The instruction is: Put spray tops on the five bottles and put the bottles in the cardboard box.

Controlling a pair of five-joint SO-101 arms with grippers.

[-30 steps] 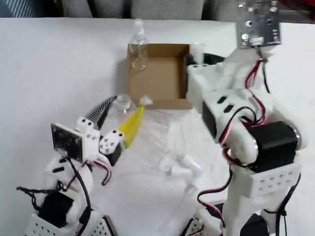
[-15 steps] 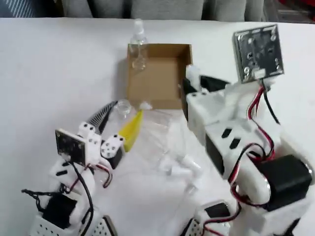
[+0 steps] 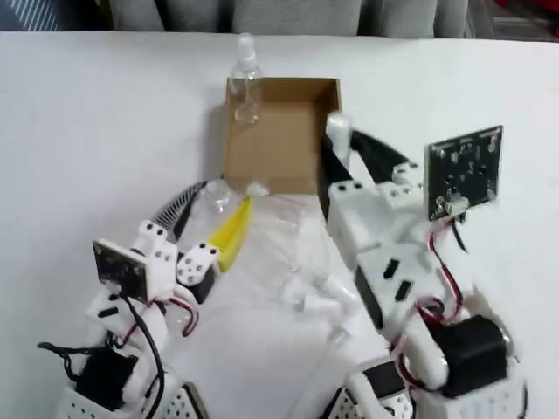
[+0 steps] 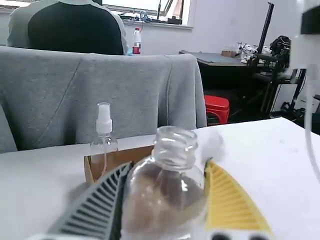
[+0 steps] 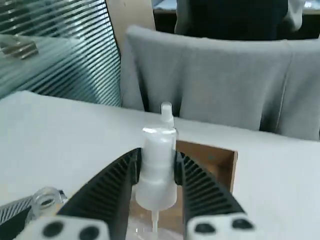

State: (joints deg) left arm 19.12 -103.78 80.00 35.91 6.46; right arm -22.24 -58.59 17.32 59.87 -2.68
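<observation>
In the high view the left gripper [image 3: 225,194], left of centre, is clamped on an uncapped clear bottle [image 4: 167,200], held between its grey and yellow fingers just below the cardboard box [image 3: 288,144]. The right gripper [image 5: 157,154] pinches a white spray top [image 5: 156,170] at the box's right edge. A capped bottle [image 3: 246,83] stands at the box's upper left corner. Loose spray tops [image 3: 319,297] lie at lower centre

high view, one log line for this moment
left gripper: shut on open bottle | right gripper: shut on spray top | cardboard box: one capped bottle inside
</observation>
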